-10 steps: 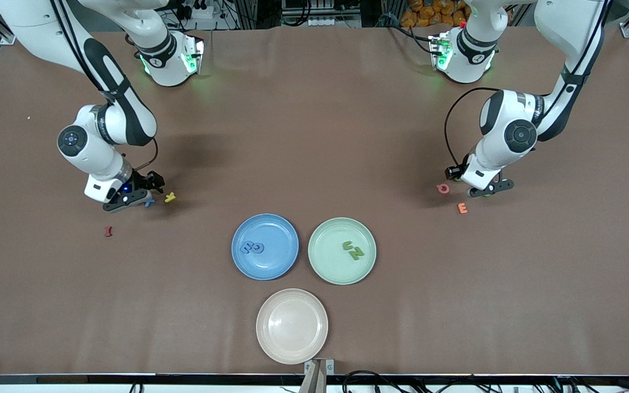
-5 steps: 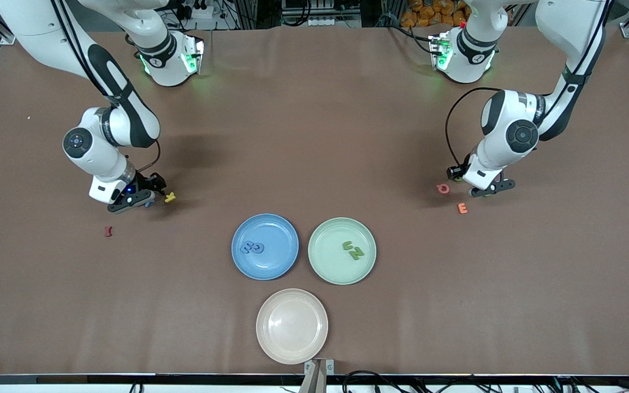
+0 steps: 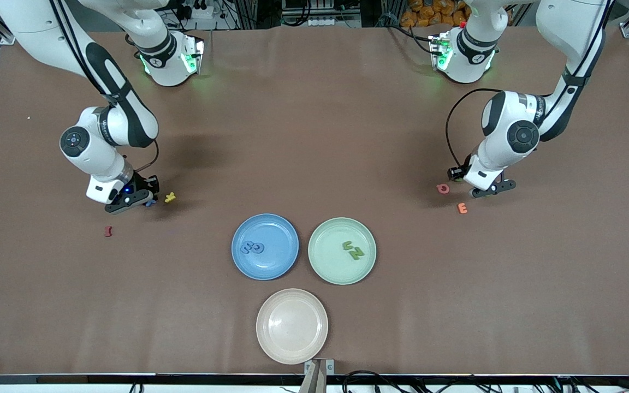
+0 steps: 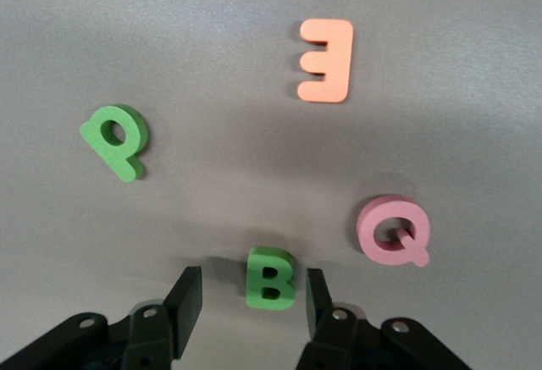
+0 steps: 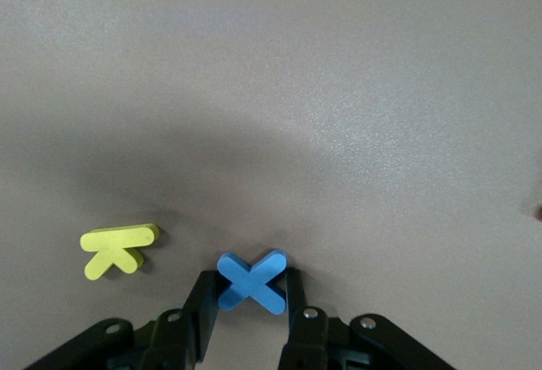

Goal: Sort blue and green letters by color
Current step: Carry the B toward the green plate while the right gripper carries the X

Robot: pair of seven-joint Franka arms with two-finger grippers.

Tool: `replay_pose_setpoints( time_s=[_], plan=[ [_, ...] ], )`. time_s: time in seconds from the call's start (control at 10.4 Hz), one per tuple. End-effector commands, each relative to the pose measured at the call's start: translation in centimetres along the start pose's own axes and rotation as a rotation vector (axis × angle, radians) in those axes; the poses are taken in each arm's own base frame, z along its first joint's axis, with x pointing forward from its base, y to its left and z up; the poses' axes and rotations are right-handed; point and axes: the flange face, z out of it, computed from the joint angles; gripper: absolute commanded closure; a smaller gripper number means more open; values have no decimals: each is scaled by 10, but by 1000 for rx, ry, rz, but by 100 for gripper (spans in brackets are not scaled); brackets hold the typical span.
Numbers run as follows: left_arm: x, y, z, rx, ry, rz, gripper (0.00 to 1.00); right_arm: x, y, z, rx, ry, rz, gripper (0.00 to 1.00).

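My right gripper (image 5: 251,292) sits low on the table and is shut on the blue X (image 5: 251,281), with both pads against its arms. My left gripper (image 4: 252,292) is open around the green B (image 4: 271,278), which lies flat between the fingers with a gap on each side. A green P (image 4: 116,140) lies loose close by. Two blue letters (image 3: 252,248) lie on the blue plate (image 3: 280,233). Two green letters (image 3: 353,250) lie on the green plate (image 3: 326,263).
A yellow Y (image 5: 118,249) lies beside the blue X. A dark red letter (image 3: 108,231) lies nearer the front camera. An orange E (image 4: 326,59) and a pink Q (image 4: 392,230) lie near the green B. A beige plate (image 3: 291,326) holds nothing.
My right gripper's fingers have closed onto the blue X. My left gripper's fingers have narrowed a little around the green B. Both arms stay low at the same spots.
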Motion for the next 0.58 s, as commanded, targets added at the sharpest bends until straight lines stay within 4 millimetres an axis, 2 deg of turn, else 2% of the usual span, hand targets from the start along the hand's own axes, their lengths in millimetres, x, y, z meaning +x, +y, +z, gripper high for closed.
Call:
replay_pose_setpoints(
  time_s=[0.0,0.29,0.48],
  plan=[
    [0,-6,5,3,13,-3,43,4,8,-6,11,-13,2,75],
    [0,-5,7,2,12,-3,46,30,26,-38,37,-51,78,76],
    [1,-4,6,0,16,-5,47,46,28,-50,31,-40,189,76]
  ],
)
